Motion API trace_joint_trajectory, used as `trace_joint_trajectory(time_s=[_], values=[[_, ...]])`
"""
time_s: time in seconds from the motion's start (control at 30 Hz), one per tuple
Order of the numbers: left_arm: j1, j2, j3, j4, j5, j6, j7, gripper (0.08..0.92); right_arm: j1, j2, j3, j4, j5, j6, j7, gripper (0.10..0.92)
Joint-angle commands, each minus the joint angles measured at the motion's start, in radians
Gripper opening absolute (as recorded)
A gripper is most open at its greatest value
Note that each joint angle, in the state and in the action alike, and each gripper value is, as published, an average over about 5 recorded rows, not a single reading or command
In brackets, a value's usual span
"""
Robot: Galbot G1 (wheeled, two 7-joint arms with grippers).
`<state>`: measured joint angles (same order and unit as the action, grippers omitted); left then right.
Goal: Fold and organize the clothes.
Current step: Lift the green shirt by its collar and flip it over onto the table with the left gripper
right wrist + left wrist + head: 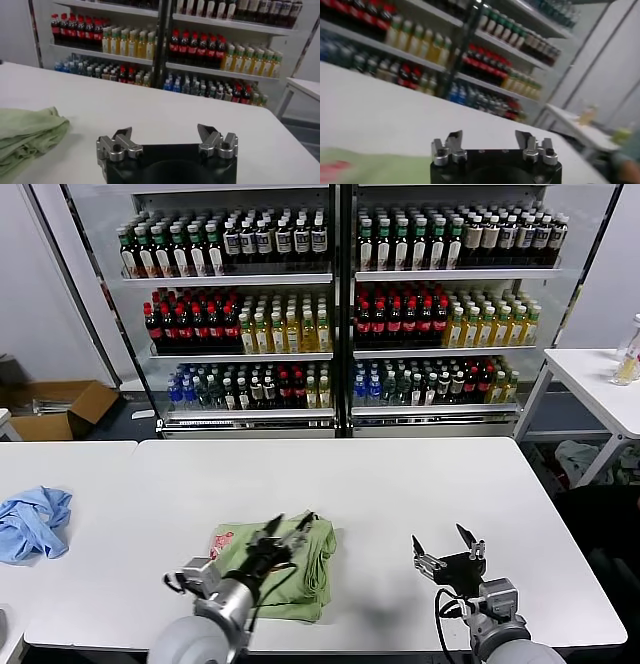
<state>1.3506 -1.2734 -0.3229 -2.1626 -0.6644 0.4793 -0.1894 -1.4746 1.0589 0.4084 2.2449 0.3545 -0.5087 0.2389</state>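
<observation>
The light green polo shirt (295, 569) lies folded into a compact bundle near the table's front edge, its red-and-white logo showing at the left corner. My left gripper (290, 527) is open and empty, hovering well above the shirt's far edge. In the left wrist view the gripper (490, 136) shows spread jaws, with a strip of the shirt (380, 169) beside it. My right gripper (444, 540) is open and empty above bare table to the right of the shirt. In the right wrist view that gripper (165, 131) is wide apart, with the shirt (27, 132) off to one side.
A crumpled blue cloth (32, 522) lies at the table's left edge. A glass-door cooler (340, 304) full of bottles stands behind the white table (400, 484). A second white table (600, 384) stands at the right, and a cardboard box (60, 406) on the floor at left.
</observation>
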Motion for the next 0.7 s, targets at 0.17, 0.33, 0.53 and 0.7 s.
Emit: trace_joint_trajectory(time_s=[0.17,0.33,0.53,0.7], values=[[0.153,0.079,-0.228,0.104,0.277,0.057,-0.037,0.817,0.017,0.000,-0.006,0.000,-0.001,0.005,-0.003,0.823],[0.143,0.054,-0.206,0.126,0.269,0.083,-0.037,0.822,0.008,-0.001,-0.001,0.004,-0.002,0.007,-0.005,0.823],[0.115,0.038,-0.185,0.162,0.244,0.072,-0.031,0.823,-0.006,-0.003,0.005,0.008,-0.002,0.012,-0.007,0.823],[0.093,0.027,-0.181,0.180,0.222,0.062,-0.016,0.814,-0.013,-0.005,0.008,0.010,-0.003,0.015,-0.007,0.823]])
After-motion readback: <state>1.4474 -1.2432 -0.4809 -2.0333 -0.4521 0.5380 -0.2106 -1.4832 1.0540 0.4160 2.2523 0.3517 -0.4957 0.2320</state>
